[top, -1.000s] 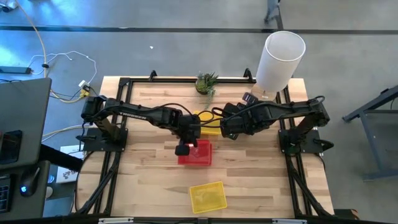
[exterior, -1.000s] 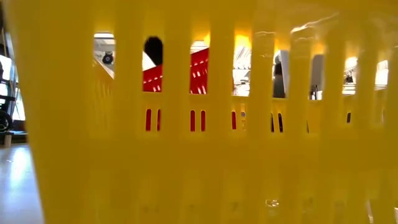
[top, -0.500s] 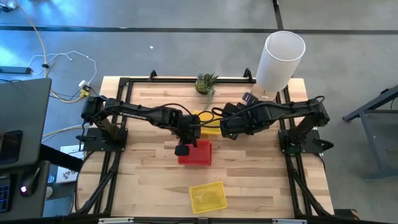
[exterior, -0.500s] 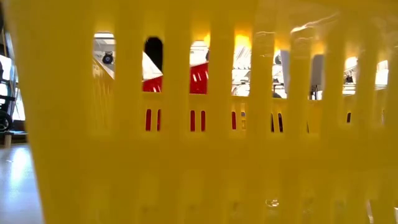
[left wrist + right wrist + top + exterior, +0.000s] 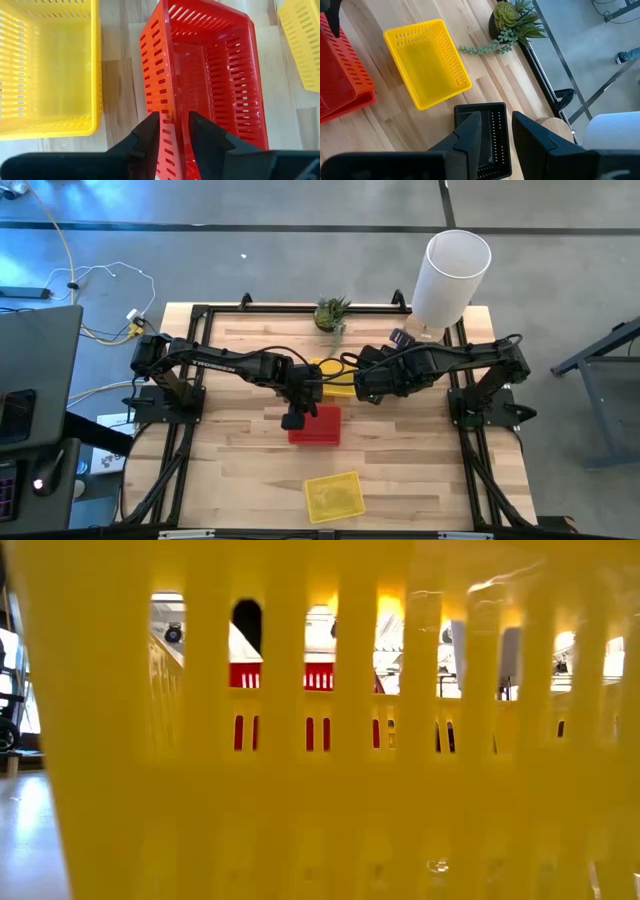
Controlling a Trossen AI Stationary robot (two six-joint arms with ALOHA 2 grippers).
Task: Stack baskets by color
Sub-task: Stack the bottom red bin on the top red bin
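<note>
Hovering over the red stack, the left tool (image 5: 173, 131) has its two fingers spread a little, straddling the back wall of the red basket (image 5: 205, 75) without pinching it; from above, that red basket (image 5: 315, 426) sits flat at the middle of the desk (image 5: 230, 480), nested on at least one more red one, whose edge peeks out below in the right wrist view. To my eye the drop is done, and doing it well now means lifting straight up so neither finger snags the mesh wall and drags the top basket askew; a glance to check that it sits square in the one beneath would be wise before moving on. The right tool (image 5: 496, 131) hangs over the far side of the desk with its fingers parted above a black basket (image 5: 490, 145), apart from it and gripping nothing. Beside it stands a yellow basket (image 5: 427, 62), empty, just next to the red stack, and another yellow basket (image 5: 333, 496) lies alone near the front edge, also empty, so close to the low camera that its slats fill that view. I would guess the yellows need gathering next. A small green plant (image 5: 332, 311) and a tall white cylinder (image 5: 452, 272) stand at the back, out of the way.
</note>
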